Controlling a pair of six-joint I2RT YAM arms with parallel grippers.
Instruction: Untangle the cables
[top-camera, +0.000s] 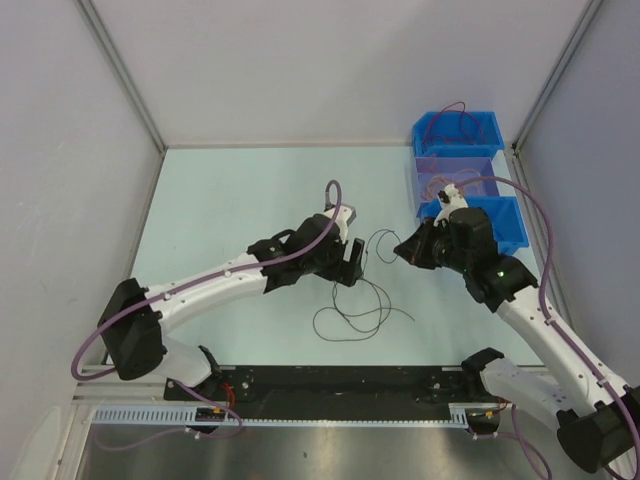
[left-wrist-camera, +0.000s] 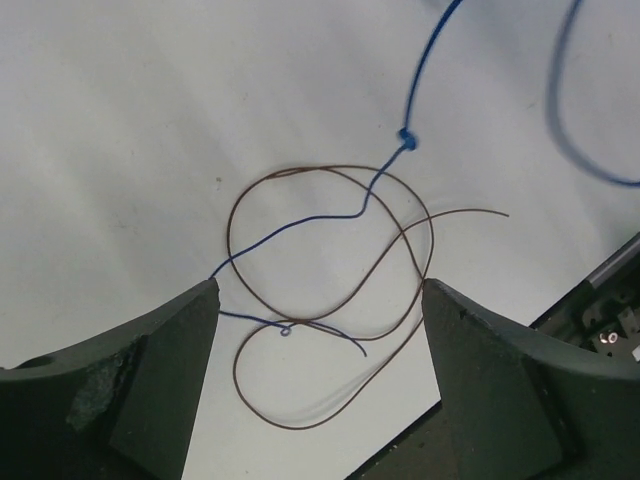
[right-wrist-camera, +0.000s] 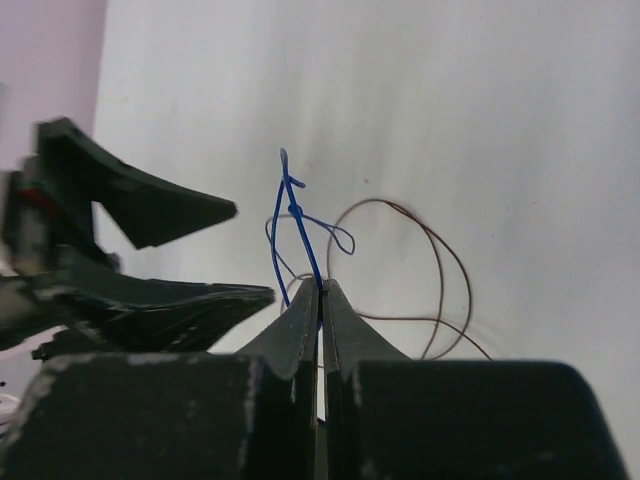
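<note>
The blue cable (right-wrist-camera: 300, 235) is pinched by the right tool (right-wrist-camera: 320, 290), at 3 o'clock of the spread left tool (left-wrist-camera: 320, 290)

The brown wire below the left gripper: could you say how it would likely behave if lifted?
Probably floppy: the brown wire lies in loose loops. Likely very light, being so thin. It may drag the blue wire, which crosses it.

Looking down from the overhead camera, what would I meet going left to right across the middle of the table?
The left arm's black two-finger gripper, open → right arm's black gripper, shut on a thin blue cable → blue plastic bins. The loose dark cable loops overlap both grippers, so are skipped.
</note>
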